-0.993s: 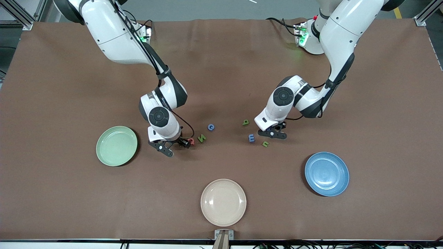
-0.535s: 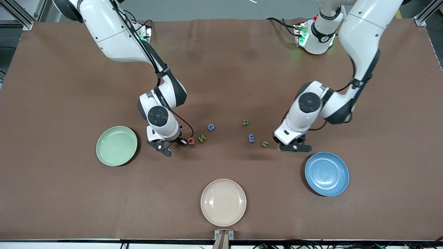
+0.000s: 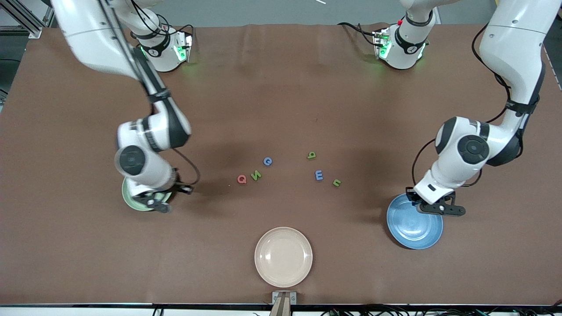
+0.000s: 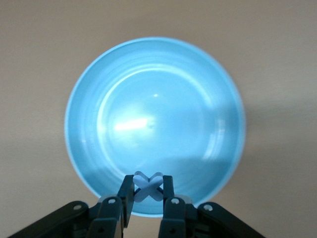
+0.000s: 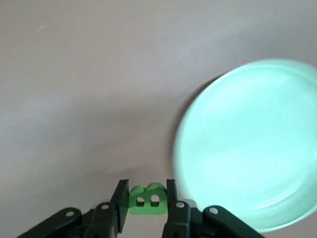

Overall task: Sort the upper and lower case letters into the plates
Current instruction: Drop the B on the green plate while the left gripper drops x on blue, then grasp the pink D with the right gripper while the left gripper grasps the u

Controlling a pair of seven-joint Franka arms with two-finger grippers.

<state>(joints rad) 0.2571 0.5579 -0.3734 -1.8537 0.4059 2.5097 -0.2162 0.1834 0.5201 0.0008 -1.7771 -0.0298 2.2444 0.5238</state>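
Now both arms are carrying a letter to a plate. The left gripper (image 4: 147, 198) is squeezed tight on a pale blue X-shaped letter (image 4: 147, 184) and hangs over the edge of the blue plate (image 3: 408, 230). The right gripper (image 5: 145, 201) pinches a green B (image 5: 146, 199) just beside the pale green plate (image 5: 247, 148) (not quite over it yet, I think). To do this well, each claw should slide over the middle of its plate, come down low, then let go softly so the letter does not bounce out. Six letters wait on the brown table (image 3: 281, 87) between the two plates: a red Q (image 3: 241, 179), green N (image 3: 256, 176), blue G (image 3: 267, 161), a green one (image 3: 311, 155), blue E (image 3: 319, 175) and another small green one (image 3: 336, 183). A beige plate (image 3: 283, 256) sits nearest the front camera.
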